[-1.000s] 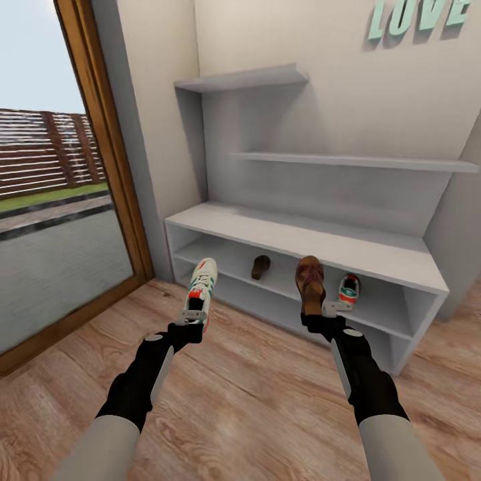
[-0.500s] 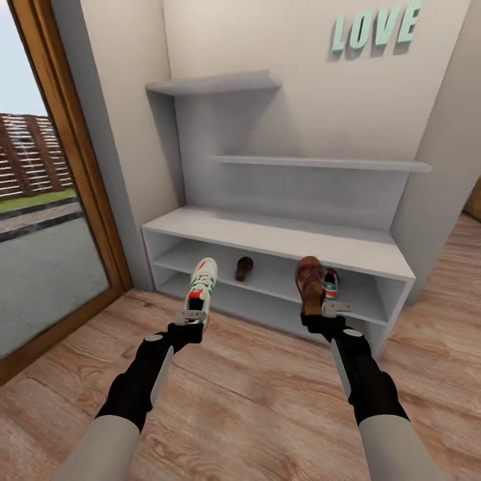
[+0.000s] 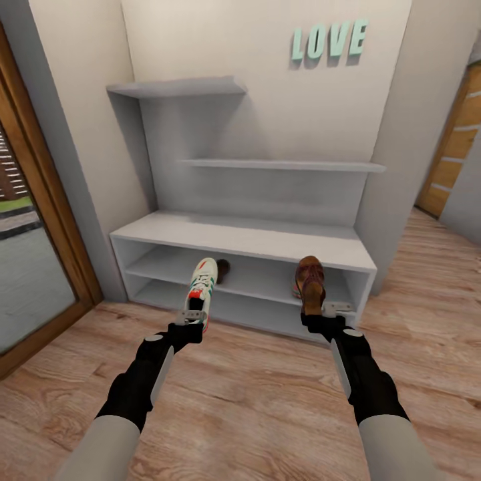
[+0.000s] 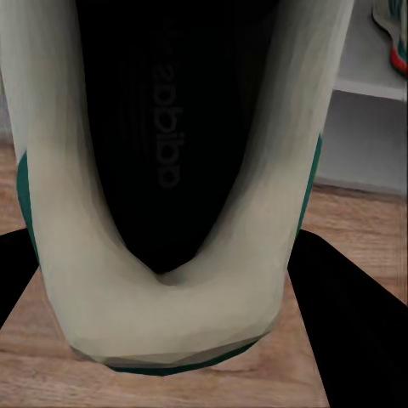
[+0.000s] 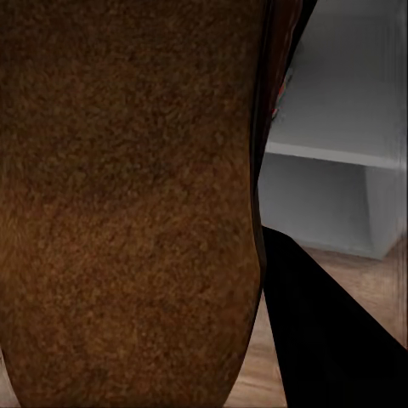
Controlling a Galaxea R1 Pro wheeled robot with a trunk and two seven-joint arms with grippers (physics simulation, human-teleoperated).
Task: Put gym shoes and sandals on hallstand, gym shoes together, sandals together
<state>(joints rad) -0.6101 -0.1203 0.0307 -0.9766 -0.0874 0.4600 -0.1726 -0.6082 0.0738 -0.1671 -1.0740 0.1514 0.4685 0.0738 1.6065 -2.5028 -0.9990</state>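
My left gripper (image 3: 192, 319) is shut on the heel of a white gym shoe (image 3: 202, 288), held toe-forward above the corridor floor (image 3: 254, 401); the left wrist view looks into its dark opening (image 4: 161, 161). My right gripper (image 3: 321, 314) is shut on a brown sandal (image 3: 310, 279), whose sole (image 5: 127, 195) fronts the right wrist view. Just ahead stands the hallstand (image 3: 240, 235) with teal LOVE letters (image 3: 329, 41). On its middle shelf lie the other sandal (image 3: 223, 267) and the other gym shoe (image 4: 393, 30), each partly hidden behind a held shoe.
A glass door in a wooden frame (image 3: 47, 267) stands at the left. A wall corner (image 3: 394, 167) and a wooden door (image 3: 457, 150) are at the right. Two stepped upper shelves (image 3: 280, 164) sit above the bench top.
The whole view has swung so the hallstand now sits further left and more centred: the camera moved. Both grippers keep their shoes in the same pose.
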